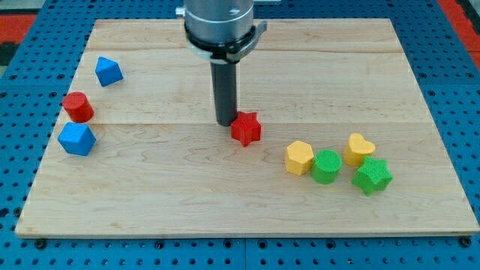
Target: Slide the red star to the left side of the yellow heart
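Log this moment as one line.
tip: touching red star, its left | yellow heart: far right | status: not yet there

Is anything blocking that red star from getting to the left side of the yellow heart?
Yes. My tip sits right at the red star, on its left. But the yellow hexagon and green cylinder crowd the space left of the yellow heart; the cylinder sits right against it, so the direct path looks blocked.
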